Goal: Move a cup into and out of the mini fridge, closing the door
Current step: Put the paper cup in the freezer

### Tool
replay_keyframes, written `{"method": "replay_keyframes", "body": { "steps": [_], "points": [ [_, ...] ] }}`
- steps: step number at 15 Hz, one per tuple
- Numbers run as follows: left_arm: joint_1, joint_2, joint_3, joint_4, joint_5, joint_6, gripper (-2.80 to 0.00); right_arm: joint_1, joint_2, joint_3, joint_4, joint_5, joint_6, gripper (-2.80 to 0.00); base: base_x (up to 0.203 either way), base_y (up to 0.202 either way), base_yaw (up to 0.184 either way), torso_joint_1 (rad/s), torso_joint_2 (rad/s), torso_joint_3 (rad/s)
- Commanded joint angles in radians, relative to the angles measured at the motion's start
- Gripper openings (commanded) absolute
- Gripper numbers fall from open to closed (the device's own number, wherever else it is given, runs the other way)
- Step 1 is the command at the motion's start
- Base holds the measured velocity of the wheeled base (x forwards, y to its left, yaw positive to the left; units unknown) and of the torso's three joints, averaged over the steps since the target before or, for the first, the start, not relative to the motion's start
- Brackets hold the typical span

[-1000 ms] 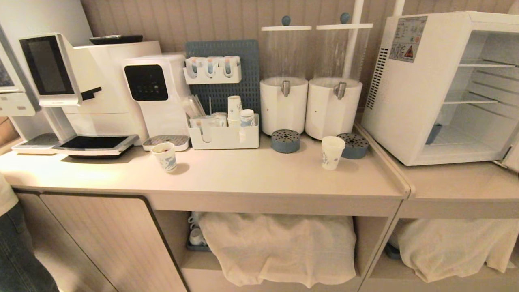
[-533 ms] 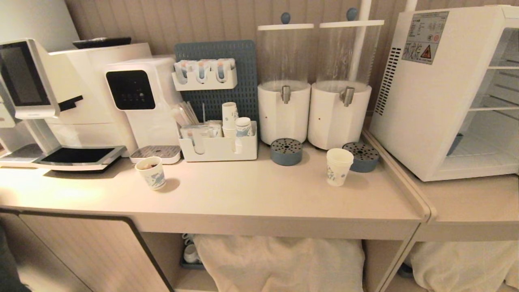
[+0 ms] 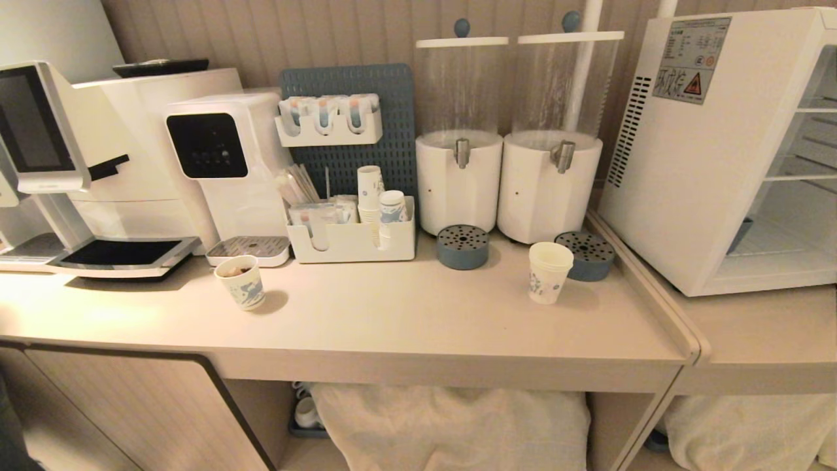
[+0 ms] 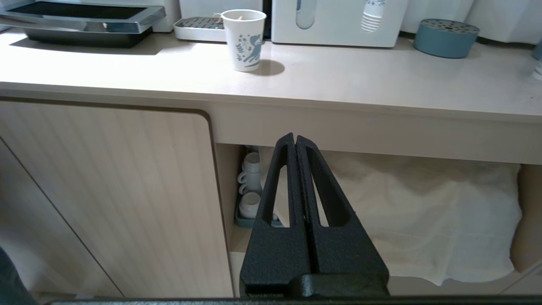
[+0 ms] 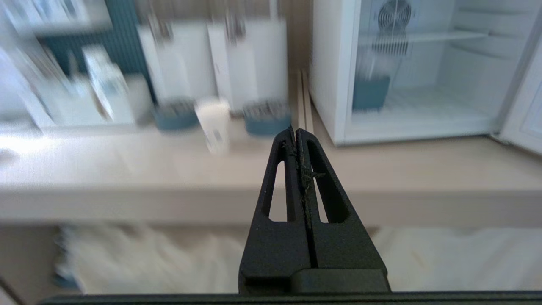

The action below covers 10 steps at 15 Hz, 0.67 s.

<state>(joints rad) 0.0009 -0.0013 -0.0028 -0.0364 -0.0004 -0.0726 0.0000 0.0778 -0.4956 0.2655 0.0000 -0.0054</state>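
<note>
- The cup (image 3: 549, 272), a white paper cup with a doubled rim, stands upright on the counter (image 3: 392, 320), touching or just beside the grey-blue drip tray (image 3: 590, 255) under the right-hand dispenser (image 3: 550, 186)
- The mini fridge (image 3: 713, 150) sits on the neighbouring surface to the right of the cup; its interior and wire shelves are exposed, so I judge the door swung open; only a pale edge at the right margin of my right wrist view may be the door (image 5: 523, 108)
- My right gripper (image 5: 295, 134) has its fingers pressed together and carries nothing; it points toward the counter's front edge, with the cup ahead and to one side of the tips
- My left gripper (image 4: 295, 140) is likewise closed and empty, held low before the cabinet front (image 4: 110, 190), facing the shelf of white mugs (image 4: 250, 186)
- A shorter cup with bold blue print (image 3: 241, 282) stands well apart to the left, near the coffee machine tray (image 3: 124, 252); it is not my target
- Step in hand, as I judge it: the approach, before any grasp; neither gripper appears in the head view
- The next move calls for spreading my right fingers, bringing them level around the cup's wall below the rim, and closing gently, since thin paper would crush, then carrying it right onto the fridge floor
</note>
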Motion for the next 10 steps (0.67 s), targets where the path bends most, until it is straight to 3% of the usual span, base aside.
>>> {"method": "replay_keyframes", "body": {
  "steps": [1,4,6,7,9,10],
  "points": [
    [0.001,0.000,0.000,0.000,0.000,-0.001,-2.80,0.003,0.210,-0.142,0.012,0.002,0.046,-2.80,0.000,0.000,0.000,0.000,0.00,0.000],
    [0.001,0.000,0.000,0.000,0.000,-0.034,-2.80,0.013,0.619,-0.323,0.038,0.035,0.146,-2.80,0.000,0.000,0.000,0.000,0.00,0.000],
    [0.001,0.000,0.000,0.000,0.000,-0.038,-2.80,0.006,0.884,-0.456,0.110,0.160,0.147,-2.80,0.000,0.000,0.000,0.000,0.00,0.000],
    [0.001,0.000,0.000,0.000,0.000,-0.039,-2.80,-0.013,0.993,-0.509,0.161,0.295,0.104,-2.80,0.000,0.000,0.000,0.000,0.00,0.000],
    [0.001,0.000,0.000,0.000,0.000,-0.039,-2.80,-0.097,1.154,-0.568,0.258,0.754,-0.064,-2.80,0.000,0.000,0.000,0.000,0.00,0.000],
    [0.001,0.000,0.000,0.000,0.000,-0.039,-2.80,-0.152,1.240,-0.575,0.302,0.930,-0.181,-2.80,0.000,0.000,0.000,0.000,0.00,0.000]
  ]
}}
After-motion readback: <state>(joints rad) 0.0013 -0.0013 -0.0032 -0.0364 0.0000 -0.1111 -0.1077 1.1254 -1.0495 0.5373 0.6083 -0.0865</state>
